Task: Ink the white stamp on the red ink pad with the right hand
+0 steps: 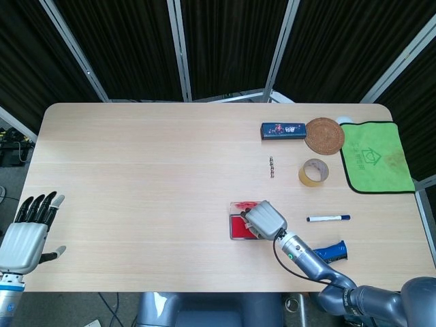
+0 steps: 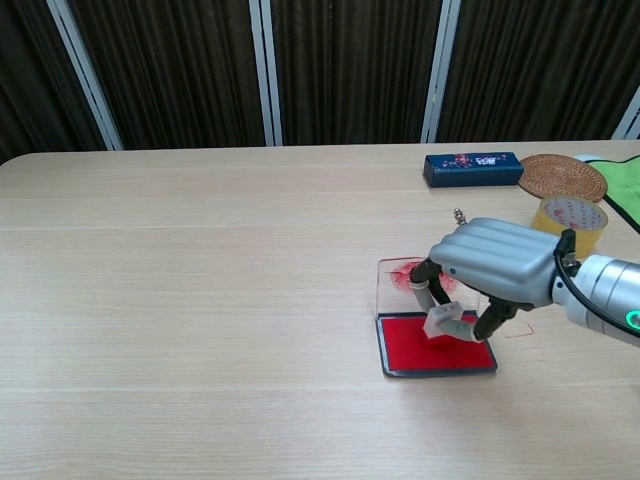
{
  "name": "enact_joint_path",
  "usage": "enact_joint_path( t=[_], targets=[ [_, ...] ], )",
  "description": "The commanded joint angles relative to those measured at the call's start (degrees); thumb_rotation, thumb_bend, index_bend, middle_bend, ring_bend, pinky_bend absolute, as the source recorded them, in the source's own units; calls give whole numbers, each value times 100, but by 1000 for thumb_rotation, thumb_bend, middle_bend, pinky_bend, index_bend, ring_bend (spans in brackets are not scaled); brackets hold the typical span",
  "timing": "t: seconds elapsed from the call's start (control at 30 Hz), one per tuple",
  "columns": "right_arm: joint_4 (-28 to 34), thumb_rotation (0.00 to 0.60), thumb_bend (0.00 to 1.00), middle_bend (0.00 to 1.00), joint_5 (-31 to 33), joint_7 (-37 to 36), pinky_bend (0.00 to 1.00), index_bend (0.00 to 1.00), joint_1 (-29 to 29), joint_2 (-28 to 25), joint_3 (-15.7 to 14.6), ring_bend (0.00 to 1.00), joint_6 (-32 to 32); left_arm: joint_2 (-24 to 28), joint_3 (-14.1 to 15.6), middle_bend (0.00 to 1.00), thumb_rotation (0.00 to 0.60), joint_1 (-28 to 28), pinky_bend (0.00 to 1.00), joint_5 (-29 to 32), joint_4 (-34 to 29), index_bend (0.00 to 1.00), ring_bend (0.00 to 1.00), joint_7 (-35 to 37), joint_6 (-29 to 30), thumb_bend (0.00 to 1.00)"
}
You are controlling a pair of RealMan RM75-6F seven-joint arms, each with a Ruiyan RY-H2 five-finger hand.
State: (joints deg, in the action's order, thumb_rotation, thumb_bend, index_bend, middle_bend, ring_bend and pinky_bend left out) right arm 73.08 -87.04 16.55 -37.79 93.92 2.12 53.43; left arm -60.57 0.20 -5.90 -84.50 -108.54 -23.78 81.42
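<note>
Right hand (image 2: 495, 268), silver-backed, lower right of centre in the chest view and just below centre in the head view (image 1: 264, 219): fingers curled downward, pinching the white stamp (image 2: 441, 322) between pale grey fingertips; stamp tilted, its lower end touching the red surface. Red ink pad (image 2: 420, 348): flat, dark-rimmed tray lying open on the worktop directly beneath the hand; its clear lid (image 2: 396, 289), smeared with red, stands raised along the far edge. In the head view the hand covers most of the pad (image 1: 237, 226), only its left part showing. Left hand (image 1: 26, 234): lower left corner of the head view, over the worktop's left edge, fingers extended and apart, grasping nothing; outside the chest view. Worktop (image 1: 150, 177): pale wood grain, rounded corners. Blue-and-white marker (image 1: 328, 218): lying to the right of the hand, apart from it. Blue object (image 1: 332, 251): near the front edge, lower right, partly behind the right arm; kind cannot be told. Tape roll (image 1: 314, 172): yellowish, lying flat, upper right of the hand. Small beaded chain (image 1: 272, 166): just left of the tape roll. Dark blue box (image 1: 283, 129): oblong, toward the far right of the worktop. Woven round coaster (image 1: 324, 135): just beside the box's right end. Green cloth (image 1: 375, 156): dark-edged, printed with a pale emblem, at the right edge of the worktop.
</note>
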Motion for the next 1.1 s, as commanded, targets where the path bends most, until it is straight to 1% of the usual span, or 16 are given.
enact_joint_path(
  t=[0.03, 0.3, 0.43, 0.6, 0.7, 0.8, 0.9, 1.0, 1.1],
  targets=[
    [-26, 600, 397, 573, 27, 20, 1000, 556, 1, 6, -25, 834, -32, 1, 5, 0, 600, -3, 0, -2, -2, 0, 0, 1, -6, 0],
    [4, 600, 401, 574, 40, 14, 1000, 556, 6, -2, -35, 834, 15, 11, 17, 0, 600, -4, 0, -18, -11, 0, 0, 15, -3, 0],
    [165, 600, 402, 575, 27, -62, 1000, 557, 16, -102, 25, 834, 141, 25, 16, 0, 600, -2, 0, -20, -15, 0, 0, 41, 5, 0],
    [635, 600, 402, 576, -43, -247, 1000, 559, 38, -488, 123, 834, 365, 41, 27, 0, 600, -3, 0, -36, -18, 0, 0, 70, 2, 0],
    [954, 600, 403, 576, -120, -376, 1000, 558, 86, -857, 152, 834, 536, 49, 36, 0, 600, 0, 0, -54, -23, 0, 0, 81, 9, 0],
    [1117, 600, 403, 576, -158, -502, 1000, 558, 178, -1193, 99, 834, 646, 58, 45, 0, 600, 6, 0, -69, -32, 0, 0, 96, 16, 0],
    [1097, 600, 402, 576, -168, -630, 1000, 559, 276, -1386, -17, 835, 672, 61, 56, 0, 600, 7, 0, -89, -40, 0, 0, 100, 17, 0],
    [958, 600, 403, 577, -143, -810, 1000, 559, 375, -1465, -147, 835, 649, 60, 70, 0, 600, 9, 0, -110, -49, 0, 0, 87, 16, 0],
    [688, 600, 403, 577, -74, -1018, 1000, 559, 480, -1417, -254, 835, 614, 55, 85, 0, 600, 7, 0, -144, -70, 0, 0, 68, 10, 0]
  ],
)
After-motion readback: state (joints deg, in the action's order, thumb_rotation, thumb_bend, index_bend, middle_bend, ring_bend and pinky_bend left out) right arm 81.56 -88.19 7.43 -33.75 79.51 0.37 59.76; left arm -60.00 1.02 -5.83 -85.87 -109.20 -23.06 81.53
